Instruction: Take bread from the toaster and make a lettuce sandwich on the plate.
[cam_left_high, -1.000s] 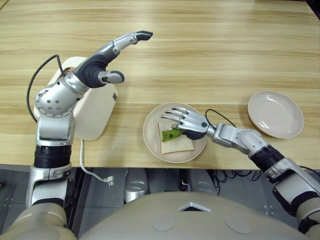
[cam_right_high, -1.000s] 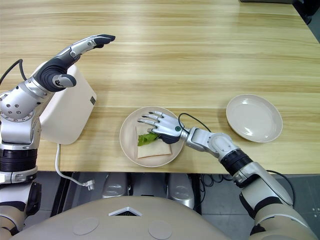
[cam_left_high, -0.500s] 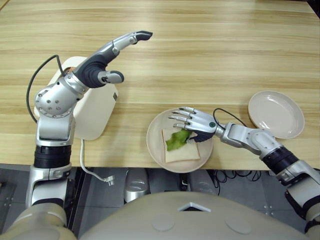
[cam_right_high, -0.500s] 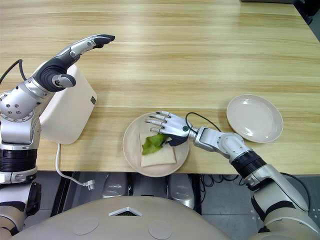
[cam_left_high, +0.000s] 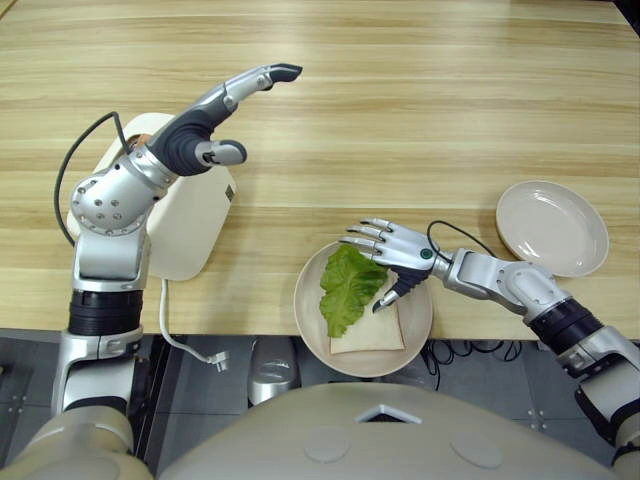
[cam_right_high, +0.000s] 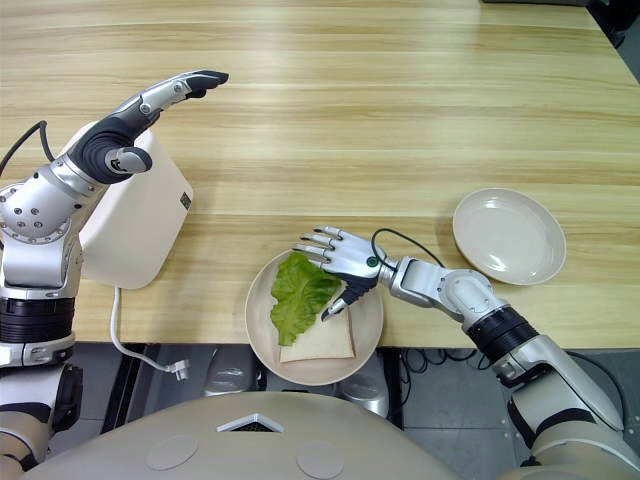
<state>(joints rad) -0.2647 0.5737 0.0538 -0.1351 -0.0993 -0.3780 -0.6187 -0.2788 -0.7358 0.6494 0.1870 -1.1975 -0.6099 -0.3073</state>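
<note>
Green lettuce (cam_left_high: 347, 288) lies on the bread (cam_left_high: 385, 330); right hand (cam_left_high: 400, 252), fingers spread, at the plate's (cam_left_high: 308, 312) two o'clock; left hand (cam_left_high: 205, 125) outstretched, empty.

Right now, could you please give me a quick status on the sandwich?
Left hand open, raised by toaster. Right hand open at lettuce edge. Lettuce on bread, on plate. Spare plate aside.
</note>
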